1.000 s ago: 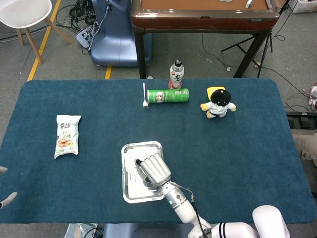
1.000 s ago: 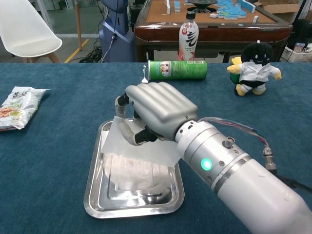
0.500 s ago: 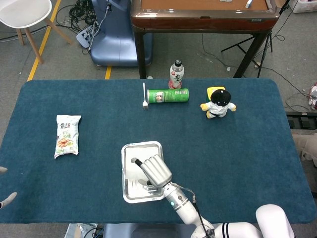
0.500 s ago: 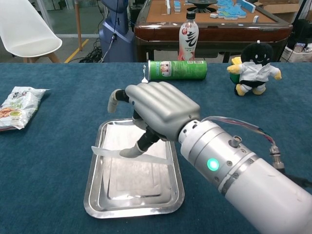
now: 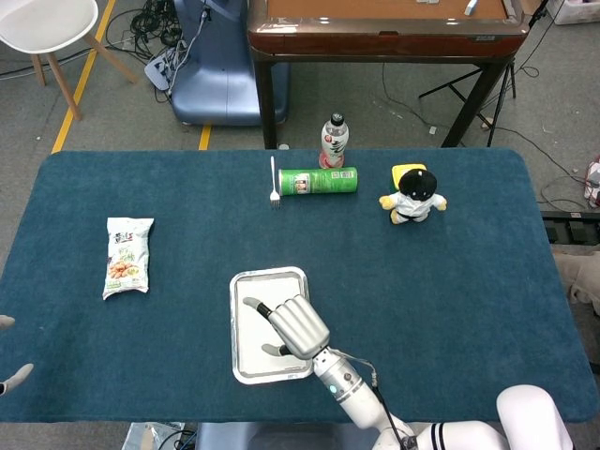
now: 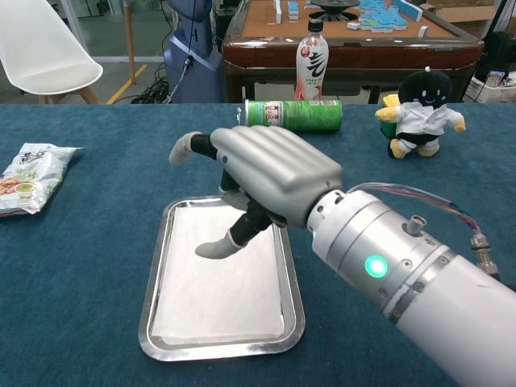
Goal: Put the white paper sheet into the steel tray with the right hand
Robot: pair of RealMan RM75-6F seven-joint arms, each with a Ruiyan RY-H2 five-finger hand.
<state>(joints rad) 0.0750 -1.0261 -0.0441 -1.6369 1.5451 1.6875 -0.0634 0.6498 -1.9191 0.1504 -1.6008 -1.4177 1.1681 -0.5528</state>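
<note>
As seen, white paper sheet (image 6: 218, 282) lies seemingly flat in steel tray (image 6: 293, 300).

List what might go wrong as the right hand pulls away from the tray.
1. The right hand hangs low over the white paper sheet, which lies flat in the steel tray. A fingertip might catch the sheet and drag it out as the hand lifts.
2. The sheet is light and loose; a fast withdrawal may shift it over the rim.
3. Swinging forward, the arm could knock the green can lying beyond the tray.
</note>
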